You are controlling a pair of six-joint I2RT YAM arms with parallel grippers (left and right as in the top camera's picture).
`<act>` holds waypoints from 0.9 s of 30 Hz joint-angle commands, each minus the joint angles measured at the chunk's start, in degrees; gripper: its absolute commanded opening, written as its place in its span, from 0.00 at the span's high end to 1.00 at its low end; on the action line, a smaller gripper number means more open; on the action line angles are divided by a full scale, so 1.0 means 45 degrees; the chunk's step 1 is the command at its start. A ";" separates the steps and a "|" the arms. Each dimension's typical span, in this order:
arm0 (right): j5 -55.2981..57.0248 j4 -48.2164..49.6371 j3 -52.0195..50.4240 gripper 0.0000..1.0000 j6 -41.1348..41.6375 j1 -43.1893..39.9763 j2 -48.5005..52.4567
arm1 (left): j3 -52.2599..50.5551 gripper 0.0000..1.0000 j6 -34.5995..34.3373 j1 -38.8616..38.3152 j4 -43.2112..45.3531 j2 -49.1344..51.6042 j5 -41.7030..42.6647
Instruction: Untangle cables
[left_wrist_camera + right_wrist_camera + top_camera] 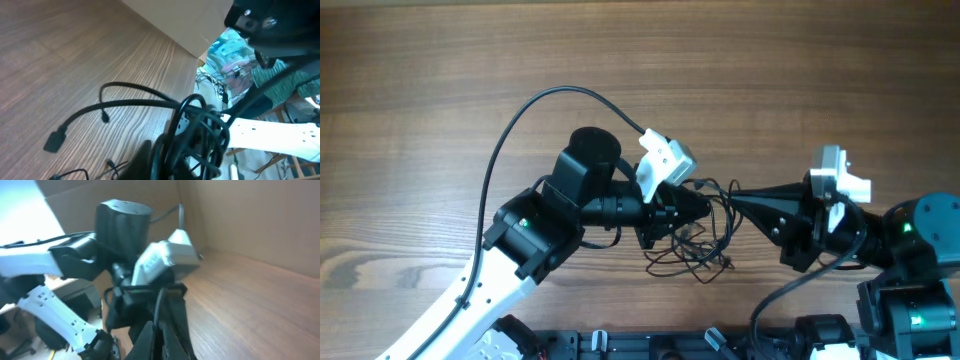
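The cables (705,238) are thin black cords in a tangled bundle at the table's middle, with loose loops trailing toward the front. My left gripper (698,205) points right into the bundle and is shut on a clump of cords. In the left wrist view the cables (200,131) fill the space by my left gripper (185,167), and a loose strand ends in a plug (54,141) on the wood. My right gripper (732,200) points left, tip to tip with the left one. In the right wrist view my right gripper (162,342) is shut on one thin cord (158,311).
The left arm's thick black cable (520,115) arches over the wooden table (800,70) at the left. The two white wrist cameras (665,160) (840,180) stand close above the bundle. Cardboard walls (250,215) border the table.
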 commanded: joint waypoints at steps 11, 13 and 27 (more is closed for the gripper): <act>0.6611 -0.3259 0.0175 0.00 0.1321 -0.0063 -0.0126 | 0.0029 0.96 0.0010 -0.0019 0.0670 -0.0015 -0.1166; 0.6504 -0.3759 0.0175 0.01 0.0257 -0.0063 -0.0126 | 0.0029 0.96 -0.0554 -0.0015 0.0714 -0.0015 -0.2210; 0.3623 -0.3735 0.0175 0.36 -0.2327 -0.0063 0.0141 | 0.0029 0.96 -0.3939 -0.0928 0.2327 -0.0015 -0.4605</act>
